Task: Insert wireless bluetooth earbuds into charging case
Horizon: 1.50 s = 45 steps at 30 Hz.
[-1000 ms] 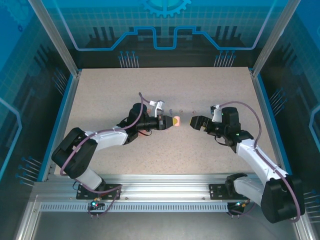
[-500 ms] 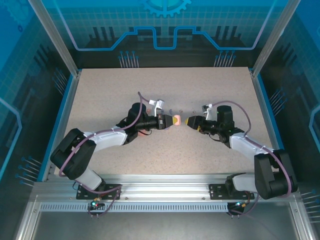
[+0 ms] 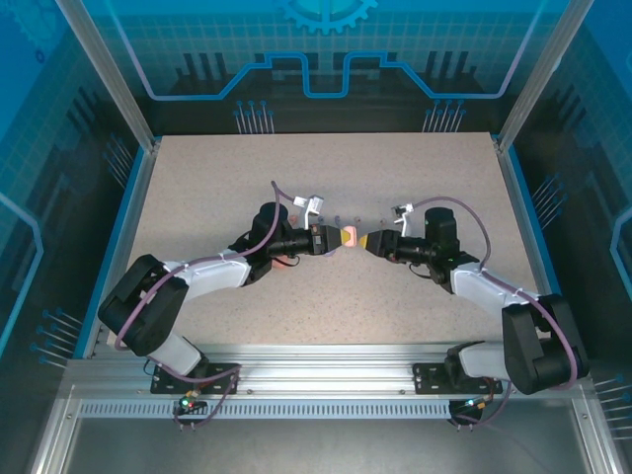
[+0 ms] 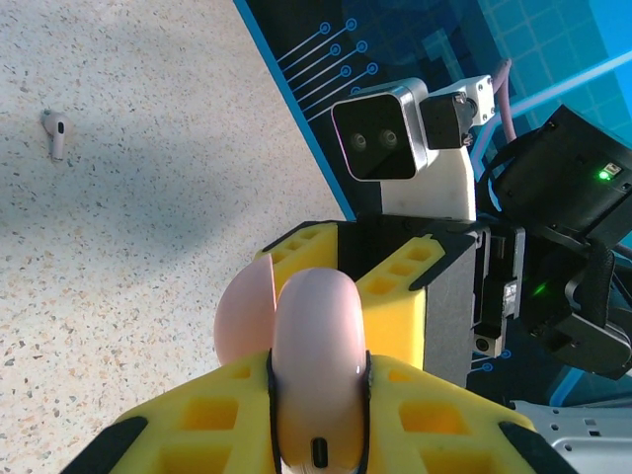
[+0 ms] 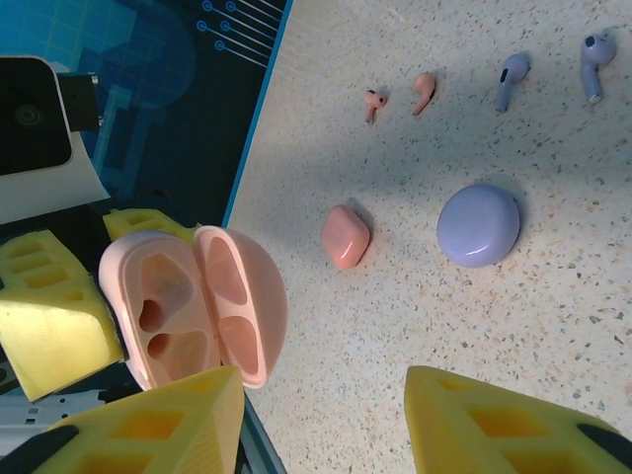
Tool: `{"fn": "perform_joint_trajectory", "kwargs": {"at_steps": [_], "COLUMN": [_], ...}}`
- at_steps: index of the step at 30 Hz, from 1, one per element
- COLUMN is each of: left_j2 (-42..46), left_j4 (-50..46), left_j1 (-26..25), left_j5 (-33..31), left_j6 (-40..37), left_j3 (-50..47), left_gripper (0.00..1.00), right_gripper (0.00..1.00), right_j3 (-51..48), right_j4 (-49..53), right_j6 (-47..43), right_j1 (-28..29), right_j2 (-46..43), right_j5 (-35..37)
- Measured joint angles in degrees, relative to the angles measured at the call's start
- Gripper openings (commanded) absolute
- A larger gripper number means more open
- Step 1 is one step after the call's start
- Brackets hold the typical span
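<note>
Left gripper clamped on an open pale-pink plastic charging case; right gripper jaws apart beside it.
Tiny red-orange plastic earbuds and purple earbuds lie on the speckled table beyond that case.

Speckled beige table enclosed by blue circuit-patterned walls

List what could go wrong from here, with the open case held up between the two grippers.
1. The left gripper holds the open pale case in the air. The right gripper, jaws open, is right beside it, so a bump might twist the case loose or snap its lid shut.
2. Both sockets are empty. The red-orange earbuds and purple earbuds lie on the table, so a wrong-coloured one might get picked.
</note>
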State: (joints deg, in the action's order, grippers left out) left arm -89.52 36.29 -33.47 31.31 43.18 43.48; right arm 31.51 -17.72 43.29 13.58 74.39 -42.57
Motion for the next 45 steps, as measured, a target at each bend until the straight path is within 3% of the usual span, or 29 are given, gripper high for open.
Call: {"fn": "perform_joint_trajectory", "kwargs": {"at_steps": [10, 16, 28, 34, 37, 38, 39, 42, 45], "left_j2": [0.0, 0.0, 0.0, 0.0, 0.0, 0.0, 0.0, 0.0, 0.1], "left_j4": [0.0, 0.0, 0.1, 0.1, 0.2, 0.2, 0.3, 0.1, -0.6], "left_j1": [0.0, 0.0, 0.1, 0.1, 0.2, 0.2, 0.2, 0.2, 0.4], "left_j5": [0.0, 0.0, -0.3, -0.5, -0.6, -0.7, -0.9, -1.7, -3.1], "left_j6": [0.2, 0.3, 0.4, 0.4, 0.4, 0.4, 0.4, 0.4, 0.3], "left_j3": [0.2, 0.2, 0.2, 0.2, 0.2, 0.2, 0.2, 0.2, 0.3], "left_gripper": [0.00, 0.00, 0.00, 0.00, 0.00, 0.09, 0.27, 0.68, 0.92], "right_gripper": [0.44, 0.37, 0.16, 0.00, 0.00, 0.00, 0.00, 0.00, 0.00], "right_j3": [1.9, 2.6, 4.5, 4.8, 5.2, 5.4, 5.7, 7.2, 9.5], "right_j4": [-0.1, -0.4, -0.8, -1.0, -0.7, -0.3, 0.3, 3.2, 7.4], "right_j6": [0.0, 0.0, 0.0, 0.0, -0.2, -0.3, -0.5, -1.9, -3.8], "right_j1": [2.2, 2.8, 3.5, 3.7, 3.7, 3.7, 3.7, 3.7, 3.6], "right_j2": [1.8, 2.6, 4.8, 5.1, 5.2, 5.2, 5.2, 5.4, 5.8], "right_j5": [0.1, 0.1, -0.1, -0.1, 0.0, 0.1, 0.1, 0.7, 2.2]}}
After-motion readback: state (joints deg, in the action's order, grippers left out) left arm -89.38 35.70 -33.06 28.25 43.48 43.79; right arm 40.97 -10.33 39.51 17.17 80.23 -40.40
